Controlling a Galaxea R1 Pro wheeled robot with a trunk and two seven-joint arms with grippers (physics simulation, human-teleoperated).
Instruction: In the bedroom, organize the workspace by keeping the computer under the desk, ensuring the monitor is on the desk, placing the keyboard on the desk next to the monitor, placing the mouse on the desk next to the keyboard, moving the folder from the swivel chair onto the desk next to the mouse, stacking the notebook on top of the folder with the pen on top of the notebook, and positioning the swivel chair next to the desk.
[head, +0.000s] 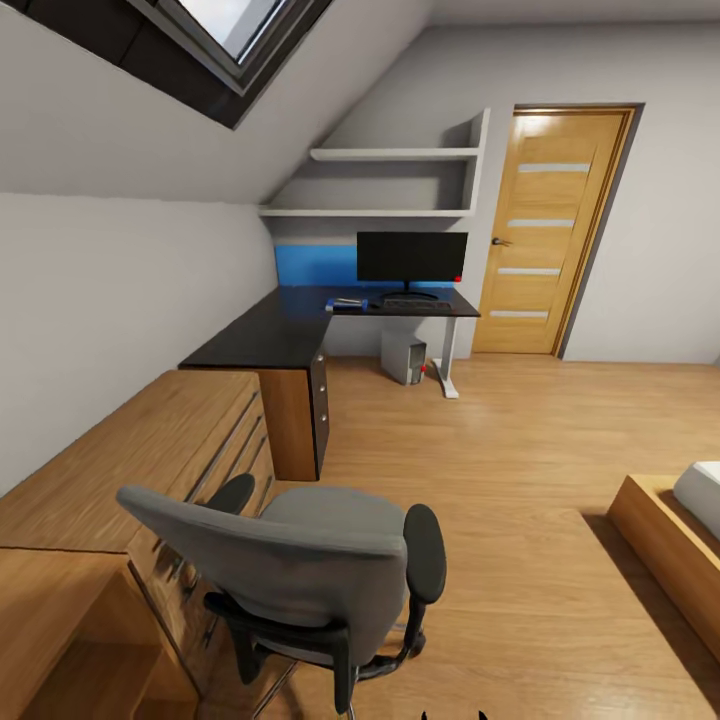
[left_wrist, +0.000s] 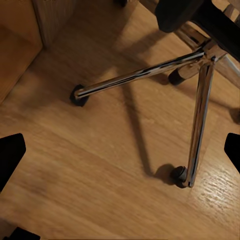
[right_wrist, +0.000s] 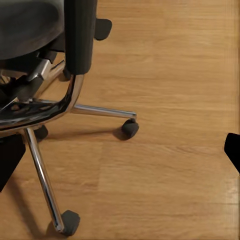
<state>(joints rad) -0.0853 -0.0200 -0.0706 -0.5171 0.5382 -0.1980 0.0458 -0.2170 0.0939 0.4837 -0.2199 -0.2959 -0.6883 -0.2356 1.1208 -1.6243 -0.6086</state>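
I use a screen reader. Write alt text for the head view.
A grey swivel chair stands close in front on a wood floor. Across the attic room, a black desk holds a monitor, with a computer underneath, beside an oak door.

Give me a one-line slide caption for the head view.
Swivel chair in the foreground, back toward camera; monitor on the far black desk, computer beneath.

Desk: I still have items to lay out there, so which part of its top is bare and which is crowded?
The desk is bare along its near wing beside the left wall. It is crowded at the far end, around the monitor and keyboard.
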